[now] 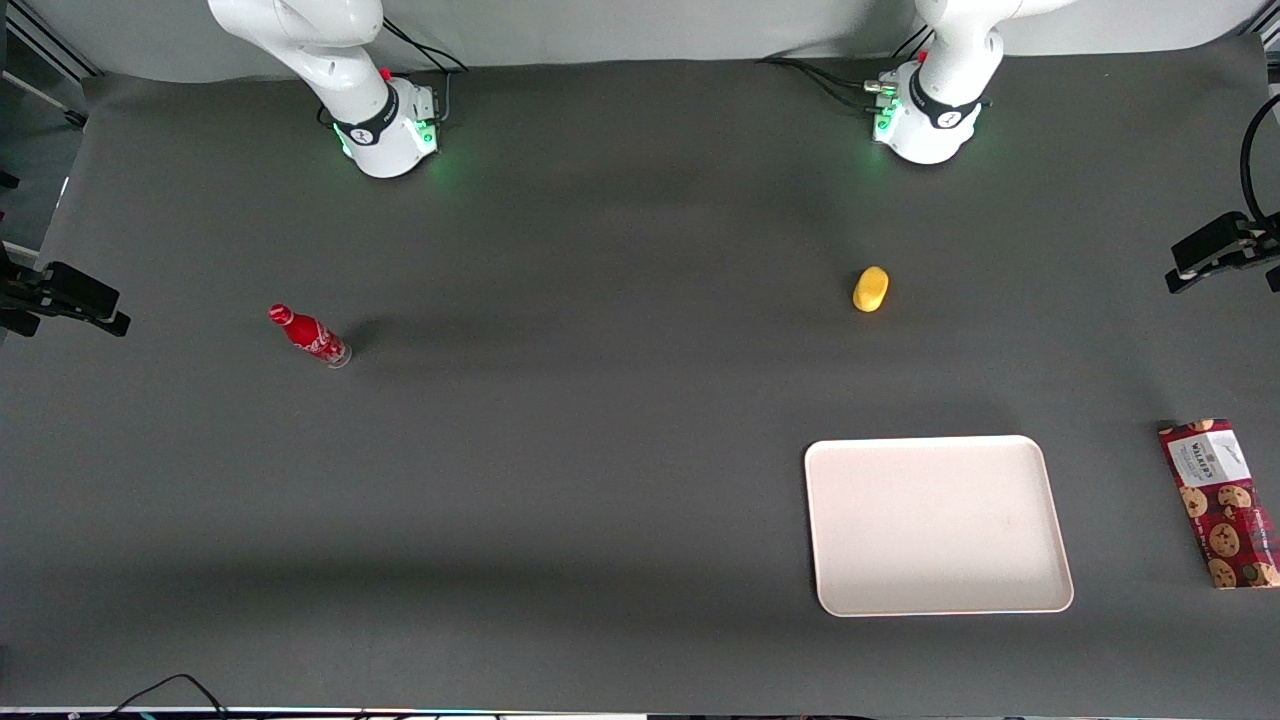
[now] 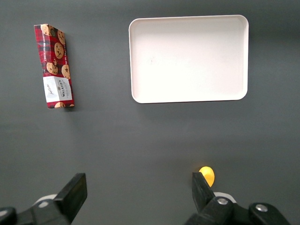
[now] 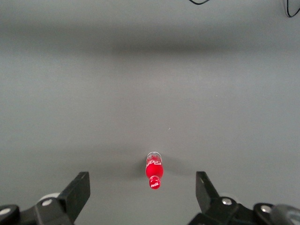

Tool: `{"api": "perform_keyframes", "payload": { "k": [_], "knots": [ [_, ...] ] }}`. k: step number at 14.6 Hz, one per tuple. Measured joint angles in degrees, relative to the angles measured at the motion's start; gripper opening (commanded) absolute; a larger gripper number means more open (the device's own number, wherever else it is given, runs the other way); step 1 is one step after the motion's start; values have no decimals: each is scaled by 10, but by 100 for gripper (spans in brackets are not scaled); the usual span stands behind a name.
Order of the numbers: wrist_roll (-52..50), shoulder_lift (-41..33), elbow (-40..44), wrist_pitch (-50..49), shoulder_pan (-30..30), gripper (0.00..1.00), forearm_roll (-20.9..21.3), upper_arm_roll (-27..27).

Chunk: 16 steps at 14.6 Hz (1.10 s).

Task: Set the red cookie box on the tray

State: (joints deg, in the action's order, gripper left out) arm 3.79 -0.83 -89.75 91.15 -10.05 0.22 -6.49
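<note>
Two dark fingers (image 2: 75, 194) of the gripper (image 2: 138, 199) stand wide apart with nothing between them; the claw is released and hangs high above the table (image 2: 140, 140), well clear of everything. Far below and off to one side a small yellow object (image 2: 206, 175) lies on the dark mat.

Outward from there in the front view, the tray (image 1: 1040, 590) sits bare in the lower right of the frame, nearer the camera than the yellow object. The red cookie box (image 1: 1220, 503) lies flat at the far right edge of the frame, toward the working arm's end of the table, apart from the tray, with its white label at the end farther from the camera.

The box looks like light cardboard, fairly stiff but easy to crush, with brittle contents, so a gentle squeeze seems wise. Its long sides are narrow enough to span; I would grip across the width near the middle so it stays level when lifted.
</note>
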Motion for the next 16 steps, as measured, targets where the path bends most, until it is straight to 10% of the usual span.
{"api": "perform_keyframes", "payload": {
  "k": [9, 16],
  "knots": [
    [-1, 7, -37, 26, -8, 100, 1, 25],
    [90, 102, -48, 207, -20, 100, -13, 152]
  ]
}}
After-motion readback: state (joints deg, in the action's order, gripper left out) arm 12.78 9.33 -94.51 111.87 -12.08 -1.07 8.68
